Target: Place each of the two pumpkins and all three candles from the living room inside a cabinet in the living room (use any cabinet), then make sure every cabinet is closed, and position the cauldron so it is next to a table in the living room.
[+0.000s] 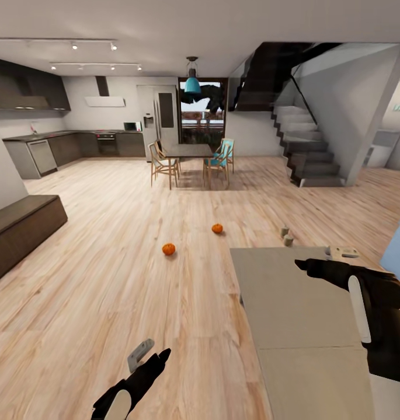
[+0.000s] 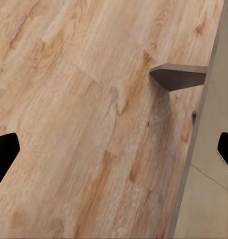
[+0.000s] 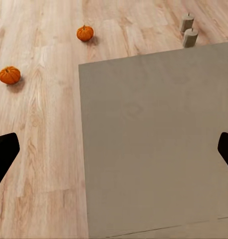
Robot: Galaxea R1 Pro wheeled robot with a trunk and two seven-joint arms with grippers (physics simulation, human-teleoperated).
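Two orange pumpkins lie on the wooden floor, one (image 1: 169, 249) (image 3: 10, 74) nearer and to the left, the other (image 1: 217, 228) (image 3: 85, 33) further back. Two grey-beige candles (image 1: 287, 235) (image 3: 189, 30) stand together on the floor just beyond the far edge of a low grey-beige table (image 1: 293, 326) (image 3: 153, 149) (image 2: 213, 164). A long dark-brown cabinet (image 1: 18, 230) runs along the left wall, its front shut. My right gripper (image 1: 338, 253) (image 3: 114, 154) hovers open over the table's far end. My left gripper (image 1: 150, 354) (image 2: 114, 154) hangs open over bare floor beside the table. The cauldron is out of view.
Wide wooden floor stretches between me and the pumpkins. A dining table with chairs (image 1: 191, 157) stands at the back, kitchen counters (image 1: 65, 146) at the back left, a staircase (image 1: 308, 151) at the right. A pale blue object (image 1: 398, 251) is at the right edge.
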